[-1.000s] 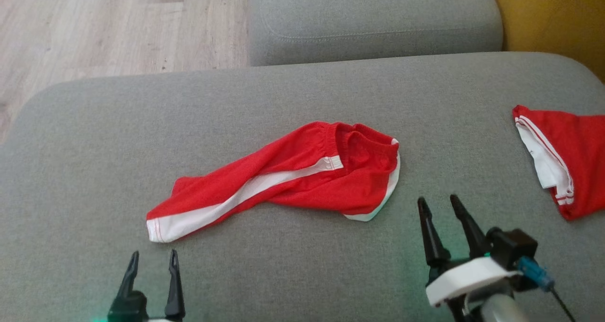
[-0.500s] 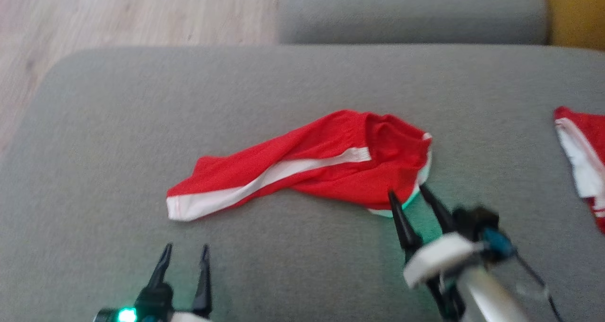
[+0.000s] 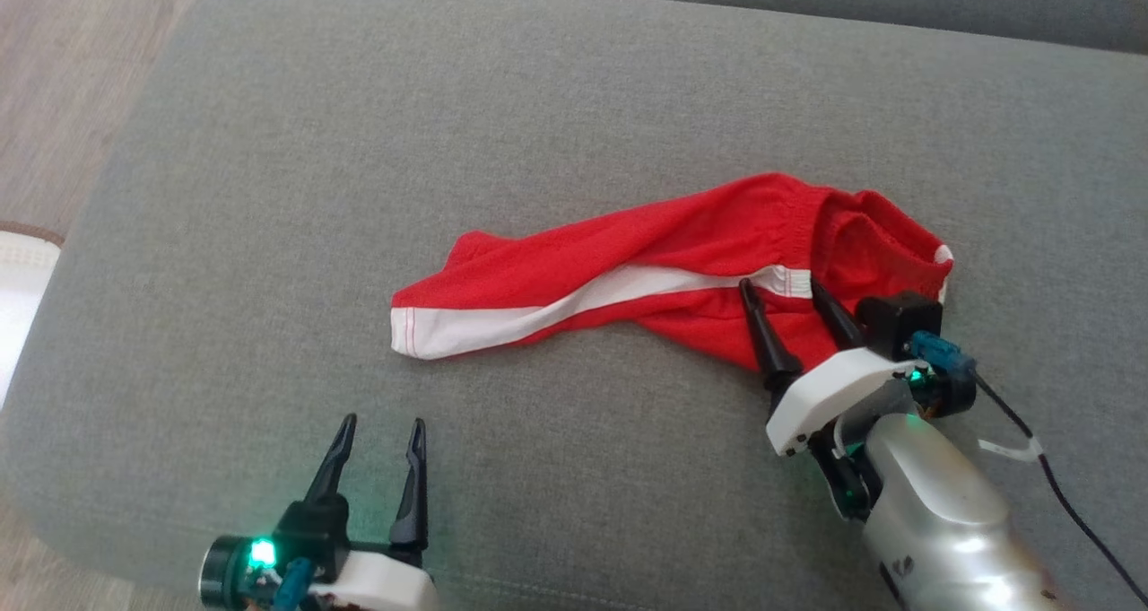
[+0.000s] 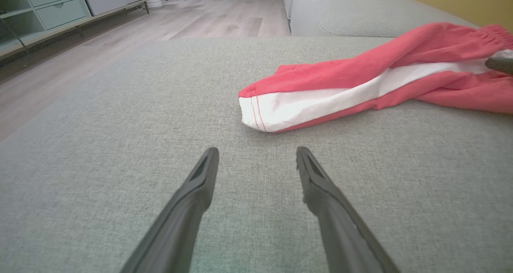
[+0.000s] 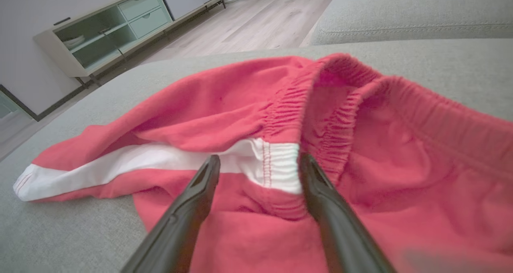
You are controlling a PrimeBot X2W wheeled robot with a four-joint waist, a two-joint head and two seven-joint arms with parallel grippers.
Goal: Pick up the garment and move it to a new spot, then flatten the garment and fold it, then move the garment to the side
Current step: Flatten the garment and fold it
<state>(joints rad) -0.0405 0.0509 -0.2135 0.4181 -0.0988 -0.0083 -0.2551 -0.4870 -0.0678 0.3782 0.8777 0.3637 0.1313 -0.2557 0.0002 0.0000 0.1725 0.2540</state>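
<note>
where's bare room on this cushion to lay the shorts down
Bare grey cushion lies left of the red shorts, out to its rounded edge, and in the strip behind them. Crowded at the waistband, where the open right gripper sits; the open left gripper stands near the leg hem.

The left gripper [image 4: 257,152] stands wide over the grey cushion [image 4: 100,144] — the red garment [image 4: 340,70] lies just beyond.

1 red garment [image 3: 628,261], 1 left claw [image 3: 383,421], 1 right claw [image 3: 779,283] and 1 grey sofa [image 3: 269,189].
</note>
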